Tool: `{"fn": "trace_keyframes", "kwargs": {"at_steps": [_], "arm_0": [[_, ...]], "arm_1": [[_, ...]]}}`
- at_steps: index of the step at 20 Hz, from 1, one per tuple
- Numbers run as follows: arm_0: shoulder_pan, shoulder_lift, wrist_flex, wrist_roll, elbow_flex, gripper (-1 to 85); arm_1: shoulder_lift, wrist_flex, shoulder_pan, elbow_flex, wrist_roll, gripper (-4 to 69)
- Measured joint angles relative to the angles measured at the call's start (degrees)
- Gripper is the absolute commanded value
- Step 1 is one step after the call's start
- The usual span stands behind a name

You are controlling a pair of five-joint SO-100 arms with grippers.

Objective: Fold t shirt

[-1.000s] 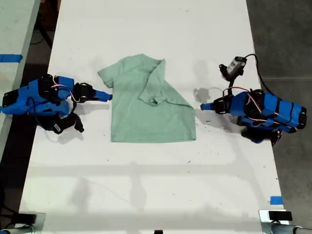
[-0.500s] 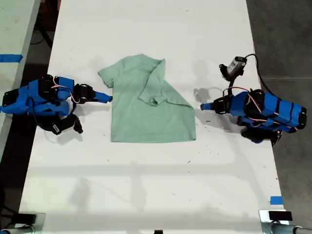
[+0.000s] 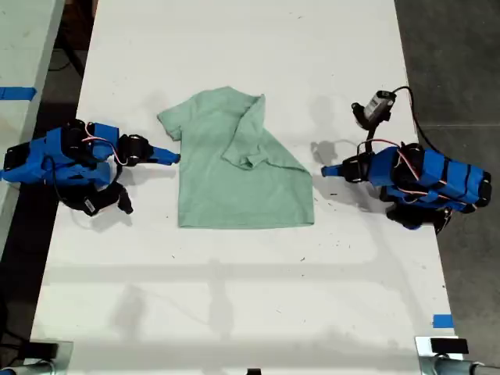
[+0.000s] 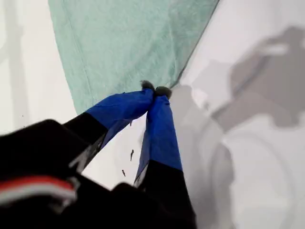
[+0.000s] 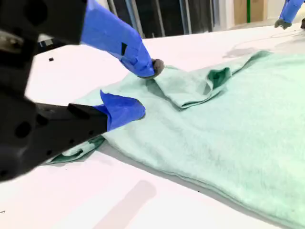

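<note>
Barely anything has moved in the last second: the arm at the exterior view's left has dipped a hair, and the small pale mint-green cotton t shirt (image 3: 234, 183) lies the same. It sits in the middle of the white table (image 3: 234, 297), with one sleeve side already flopped inward over the chest.

My second gripper (image 5: 139, 88) is at the sleeve on the exterior view's left, jaws spread, the upper fingertip (image 5: 153, 67) apparently touching the cloth and nothing pinched yet. My first gripper (image 4: 155, 90) has its tips pressed together on nothing, just off the shirt's edge on the exterior view's right.

To do this fold well, I'd slide the lower jaw under the sleeve hem so it catches only the sleeve – not the body layer – then close firmly and carry it across low and flat. Both arms are stretched out low over the table, pointing in at the shirt from opposite sides.
</note>
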Motion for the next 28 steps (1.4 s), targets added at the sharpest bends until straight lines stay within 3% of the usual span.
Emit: {"fn": "trace_keyframes", "kwargs": {"at_steps": [15, 18, 19, 21, 25, 26, 28], "arm_0": [[0.0, 0.0, 0.0, 0.1, 0.0, 8.8], [0.0, 0.0, 0.0, 13.1, 0.0, 7.5], [-0.7, 0.0, 0.0, 13.6, 0.0, 7.6], [-6.0, 0.0, 0.0, 11.2, 0.0, 8.1], [-13.5, 0.2, -1.9, -3.7, 0.0, 13.6], [-14.0, 0.2, -3.6, -5.2, 0.0, 2.2], [-16.3, 0.2, -6.0, -8.6, 0.0, -0.3]], "arm_1": [[0.0, 0.0, 0.0, 0.0, 0.5, 0.5], [0.0, 0.0, 0.0, 0.0, 0.8, 0.5], [0.0, 0.0, 0.2, 0.0, 1.1, 0.5], [0.0, 0.1, 0.3, 0.0, 1.4, 0.5], [0.0, 1.0, 0.3, 0.0, 1.6, 0.5], [0.0, 1.0, 0.3, 0.0, 1.6, 0.5], [0.0, 1.0, 0.3, 0.0, 1.6, 0.5]]}}
